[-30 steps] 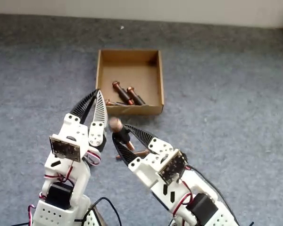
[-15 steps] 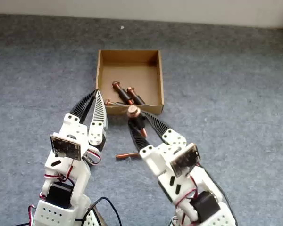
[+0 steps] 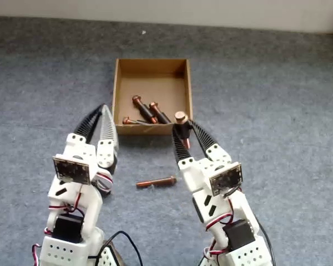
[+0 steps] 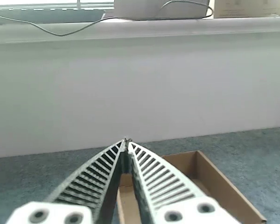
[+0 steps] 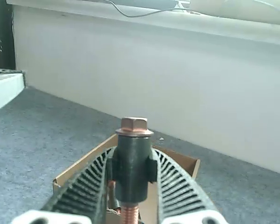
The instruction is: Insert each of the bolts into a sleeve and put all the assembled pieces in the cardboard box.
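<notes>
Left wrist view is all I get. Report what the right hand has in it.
Observer: The right hand is shut on an upright bolt in a sleeve, at the near right corner of the cardboard box.
Operator: Name what lies on the carpet.
Observer: One bare bolt, between the two arms.
Operator: List the box contents.
Observer: Two sleeved bolts side by side; a third bolt head by the near wall.

I see a copper bolt (image 5: pixel 134 125), black sleeve (image 5: pixel 131 168), black ribbed jaws, tan cardboard box (image 3: pixel 117 88) and seemingly flecked grey carpet (image 3: pixel 266 111).
</notes>
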### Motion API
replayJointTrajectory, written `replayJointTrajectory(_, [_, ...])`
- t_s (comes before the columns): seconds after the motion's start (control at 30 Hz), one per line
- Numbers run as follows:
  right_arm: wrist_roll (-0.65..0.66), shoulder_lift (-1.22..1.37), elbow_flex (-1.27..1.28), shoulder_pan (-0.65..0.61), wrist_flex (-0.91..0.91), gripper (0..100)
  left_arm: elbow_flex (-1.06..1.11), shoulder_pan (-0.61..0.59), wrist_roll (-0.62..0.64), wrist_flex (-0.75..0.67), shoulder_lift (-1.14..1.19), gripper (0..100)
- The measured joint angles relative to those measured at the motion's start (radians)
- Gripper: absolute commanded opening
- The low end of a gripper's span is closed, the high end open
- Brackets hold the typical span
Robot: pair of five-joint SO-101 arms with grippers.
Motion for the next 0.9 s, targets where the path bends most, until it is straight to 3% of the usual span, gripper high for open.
replayJointTrajectory(0.17, [0.0,0.0,0.0,0.005,0.002,0.4,-0.003,-0.123,0.0,0.089,0.0,1])
replayJointTrajectory(0.47, [0.0,0.0,0.0,0.005,0.081,0.4,-0.003,-0.324,0.0,0.45,0.0,1])
replayJointTrajectory(0.6, [0.0,0.0,0.0,0.005,0.123,0.4,0.008,-0.359,0.0,0.575,0.0,1])
replayJointTrajectory(0.8, [0.0,0.0,-0.097,0.006,0.384,0.6,0.018,-0.365,0.0,0.594,0.0,1])
replayJointTrajectory(0.9, [0.0,0.021,-0.193,0.005,0.43,1.5,0.018,-0.365,0.0,0.594,0.0,1])
